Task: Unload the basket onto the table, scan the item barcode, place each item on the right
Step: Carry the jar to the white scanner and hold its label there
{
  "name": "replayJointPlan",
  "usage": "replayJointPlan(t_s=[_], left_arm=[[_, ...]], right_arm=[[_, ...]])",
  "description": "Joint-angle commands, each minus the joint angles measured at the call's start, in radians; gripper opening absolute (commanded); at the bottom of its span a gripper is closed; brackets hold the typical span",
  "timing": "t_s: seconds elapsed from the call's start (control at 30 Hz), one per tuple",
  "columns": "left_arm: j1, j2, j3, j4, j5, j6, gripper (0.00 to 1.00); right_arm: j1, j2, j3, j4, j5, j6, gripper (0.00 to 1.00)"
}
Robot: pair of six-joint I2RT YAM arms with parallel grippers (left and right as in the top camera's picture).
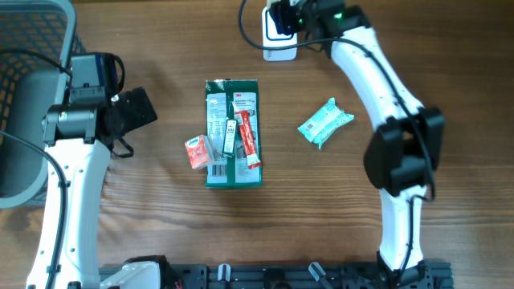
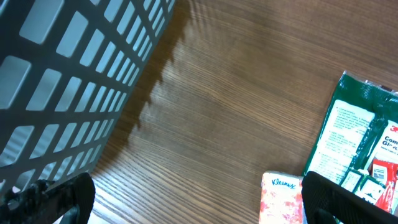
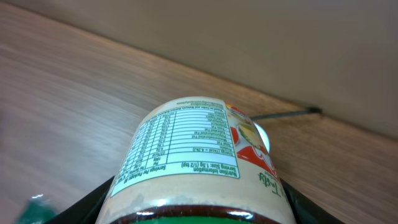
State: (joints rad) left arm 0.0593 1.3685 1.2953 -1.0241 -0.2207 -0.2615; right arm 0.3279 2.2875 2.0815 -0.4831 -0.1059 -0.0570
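Closest to the right wrist lens is a jar [image 3: 186, 155] lying sideways in the right gripper [image 3: 193, 211], its dark fingers pressed on either side of the body, so the jaws are clamped on it. Its nutrition panel faces the camera; no barcode shows on that face.

Overhead, that arm reaches to the far edge of the table [image 1: 161, 209], with the jar up beside a white device [image 1: 279, 48] (probably the scanner, though I can't confirm it). By my reading, the pick is done and the jar is being presented; whether a scan has registered can't be told, and the barcode may need turning toward the device.

5 other items lie mid-table: a green package [image 1: 233, 132] with a red stick packet and a small green-and-white item on top, a small Kleenex pack [image 1: 197, 151] touching its left edge, and a teal packet [image 1: 325, 124] well apart to the right. The left gripper [image 2: 198, 198] hovers empty, jaws wide apart, next to the basket [image 2: 56, 74].

From overhead the jar itself is hidden by the arm, and its lower end is cut off in the wrist view.
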Motion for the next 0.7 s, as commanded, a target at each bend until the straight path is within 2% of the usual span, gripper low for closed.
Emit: replayJointPlan(t_s=[0.0,0.17,0.4,0.67], left_arm=[[0.005,-0.013,0.016,0.003,-0.016,-0.009,1.0],[0.005,-0.013,0.016,0.003,-0.016,-0.008,1.0],[0.005,-0.013,0.016,0.003,-0.016,-0.009,1.0],[0.005,-0.013,0.016,0.003,-0.016,-0.008,1.0]], right_arm=[[0.008,0.015,0.017,0.087,0.126,0.034,0.05],[0.01,0.045,0.017,0.202,0.144,0.09,0.05],[0.012,0.102,0.017,0.253,0.137,0.191,0.04],[0.017,0.154,0.017,0.301,0.183,0.191,0.09]])
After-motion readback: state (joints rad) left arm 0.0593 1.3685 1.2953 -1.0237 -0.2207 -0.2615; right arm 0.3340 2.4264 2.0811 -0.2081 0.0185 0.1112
